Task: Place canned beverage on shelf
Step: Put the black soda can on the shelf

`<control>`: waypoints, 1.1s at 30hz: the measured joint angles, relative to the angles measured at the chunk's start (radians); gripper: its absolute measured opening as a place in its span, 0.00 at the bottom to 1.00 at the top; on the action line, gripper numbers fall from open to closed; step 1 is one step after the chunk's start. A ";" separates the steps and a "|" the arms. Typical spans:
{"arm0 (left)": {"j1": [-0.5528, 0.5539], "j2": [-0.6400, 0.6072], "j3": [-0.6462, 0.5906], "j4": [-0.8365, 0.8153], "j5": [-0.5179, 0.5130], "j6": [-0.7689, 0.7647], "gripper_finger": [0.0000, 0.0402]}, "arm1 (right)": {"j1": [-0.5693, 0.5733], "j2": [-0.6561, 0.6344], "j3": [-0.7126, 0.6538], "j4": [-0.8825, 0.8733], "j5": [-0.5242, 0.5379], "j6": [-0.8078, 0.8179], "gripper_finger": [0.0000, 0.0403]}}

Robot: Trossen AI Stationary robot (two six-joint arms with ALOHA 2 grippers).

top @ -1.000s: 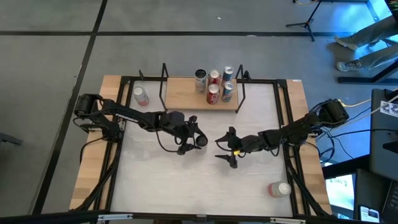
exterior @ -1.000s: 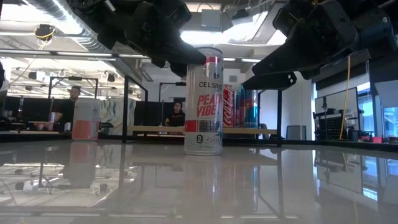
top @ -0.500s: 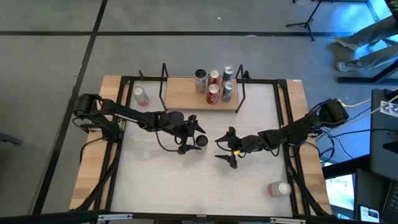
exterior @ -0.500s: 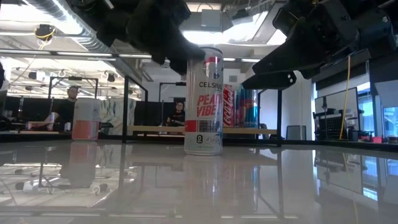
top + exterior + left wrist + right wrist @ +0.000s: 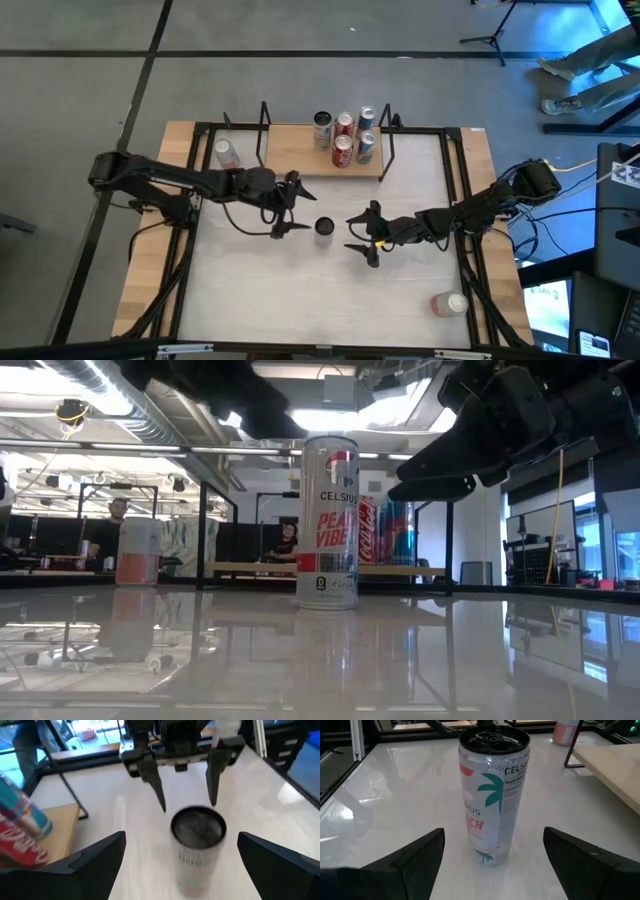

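While the tall white Celsius can [image 5: 324, 228] stands upright and alone on the whitish tabletop [image 5: 300, 300], both arms flank it with their fingers spread wide and nothing held. In the high view the left gripper [image 5: 285, 207] sits at about ten o'clock from the can, near it but not touching, its arm reaching in from the nine o'clock edge of the table. The right gripper [image 5: 366, 238] sits at about four o'clock from the can, also apart from it, its arm coming from the three o'clock side. The left wrist view looks down on the can's dark lid [image 5: 198, 826] with the other arm's two fingers pointing at it from beyond; the right wrist view shows the can's palm-tree print and red lettering [image 5: 490, 795] between that arm's own parted fingers. The shelf [image 5: 295, 155], a light-wood board with black wire uprights, lies at twelve o'clock from the can, well apart from it, and carries a cluster of five cans [image 5: 346, 135] toward its right end. A pink can [image 5: 226, 153] stands left of the shelf, and another pinkish can [image 5: 450, 303] stands near the table's five o'clock corner. In the low view, people [image 5: 110, 530] sit in the room behind.
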 joint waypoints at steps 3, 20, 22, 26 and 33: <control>0.000 -0.033 -0.002 -0.091 -0.005 0.001 0.93 | 0.000 0.000 0.000 -0.004 0.007 0.015 0.84; -0.046 -0.082 -0.363 0.341 0.022 -0.056 0.93 | 0.002 0.037 0.001 0.008 0.085 0.137 0.84; -0.065 -0.082 -0.382 0.360 0.022 -0.053 0.93 | 0.002 0.077 0.001 0.046 0.086 0.176 0.84; -0.101 -0.081 -0.399 0.393 0.024 -0.033 0.93 | 0.009 0.162 0.011 0.100 0.106 0.196 0.84; -0.116 -0.071 -0.400 0.418 0.023 -0.026 0.93 | 0.007 0.286 0.135 0.101 0.108 0.116 0.84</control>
